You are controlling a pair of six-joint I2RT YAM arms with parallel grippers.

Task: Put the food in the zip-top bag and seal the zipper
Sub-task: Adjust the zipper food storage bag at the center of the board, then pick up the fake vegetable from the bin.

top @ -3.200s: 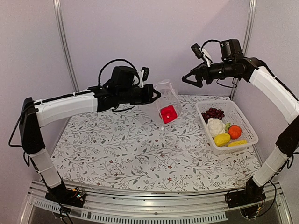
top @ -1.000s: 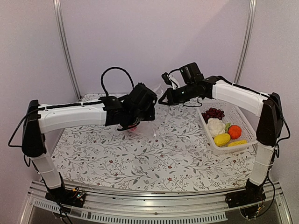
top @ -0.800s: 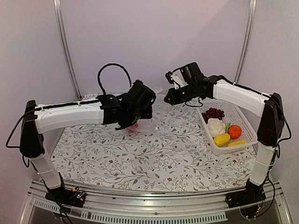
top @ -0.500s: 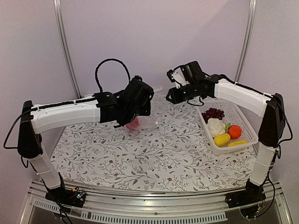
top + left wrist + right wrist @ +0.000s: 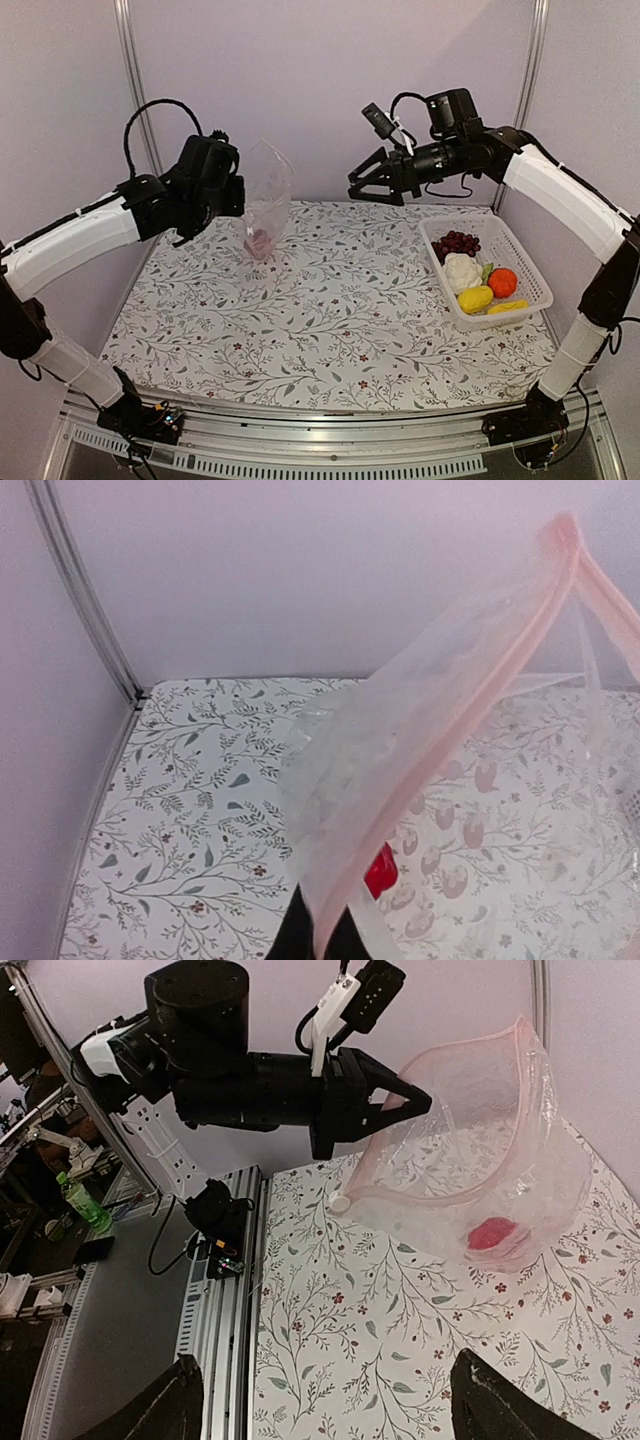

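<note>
One bag hangs at the far left of the counter, upright, mouth upward. Whether its bottom touches the counter cannot be told. One piece of food lies in it, a red pepper, down at the bottom. The zipper shows as a pink strip along the mouth. The right wrist view shows the mouth gaping, so it is not sealed.

The left jaws are shut tight on the bag's rim at the side facing the left arm and hold the bag up. In the right wrist view both black fingers pinch that rim.

The right jaws stand wide open and hold nothing. They hang above the counter's far middle, well apart from the bag, at the end of the right arm.

One white basket sits on the counter's right side, well apart from the bag. Five pieces of food lie in it:
- one grape bunch at the far end
- one cauliflower just nearer
- one orange piece
- one lemon
- one banana at the near end

That makes six pieces in all: one bagged, five in the basket.
</note>
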